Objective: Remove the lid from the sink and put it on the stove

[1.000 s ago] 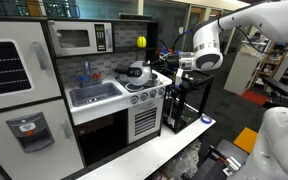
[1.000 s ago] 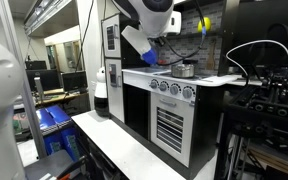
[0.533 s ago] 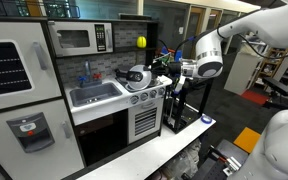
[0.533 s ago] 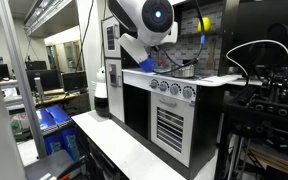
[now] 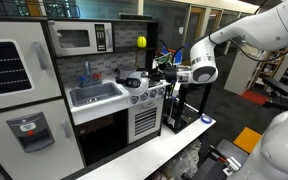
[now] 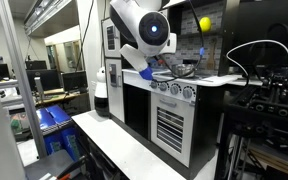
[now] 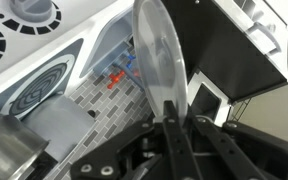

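Observation:
In the wrist view my gripper (image 7: 172, 125) is shut on the lid (image 7: 156, 55), a clear disc held on edge between the fingers. Below it lies the stove with a round dark-ringed burner (image 7: 44, 88). In both exterior views the gripper (image 5: 164, 68) (image 6: 170, 68) hangs just above the stove (image 5: 144, 93) (image 6: 174, 86). The lid itself can be made out in the first. The light grey sink (image 5: 94, 95) with its faucet sits beside the stove, and nothing shows in its basin.
A shiny silver pot (image 7: 4, 150) (image 6: 185, 70) stands on the stove close to the gripper. A microwave (image 5: 79, 40) sits above the sink, and a yellow ball (image 5: 141, 42) is at the back. The oven front with knobs (image 6: 169, 90) faces the white table (image 6: 114, 140).
The arm has swung down and in towards the stove, carrying the lid. The gripper now hangs lower and closer over the cooktop.

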